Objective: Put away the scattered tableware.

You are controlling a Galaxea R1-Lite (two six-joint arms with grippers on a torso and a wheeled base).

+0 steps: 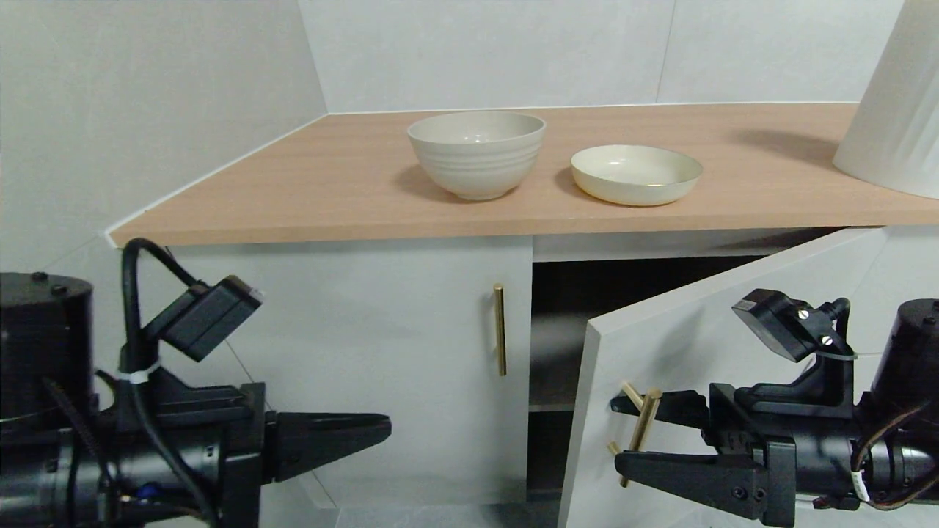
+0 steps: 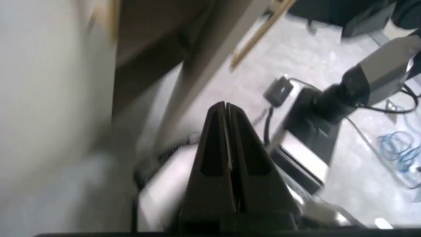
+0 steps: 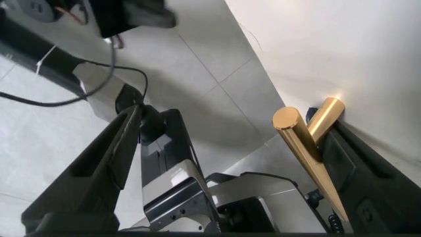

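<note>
Between the right gripper's (image 1: 620, 433) wide-spread jaws, the brass handle (image 1: 643, 424) is sitting unclamped, close to one side, so it should be hooking rather than squeezing while holding still, with the cabinet door (image 1: 697, 330) partly open. Meanwhile the left gripper (image 1: 370, 433) is moving closed and empty, low by the other door (image 1: 367, 330). Overhead, the bowl (image 1: 477, 154) and dish (image 1: 636, 174) are waiting on the countertop (image 1: 330, 198).

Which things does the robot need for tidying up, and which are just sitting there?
For the job:
bowl
dish
open door
handle
right gripper, jaws open around the handle
left gripper, jaws shut, holding nothing

Just sitting there:
tall white thing
shut door
</note>
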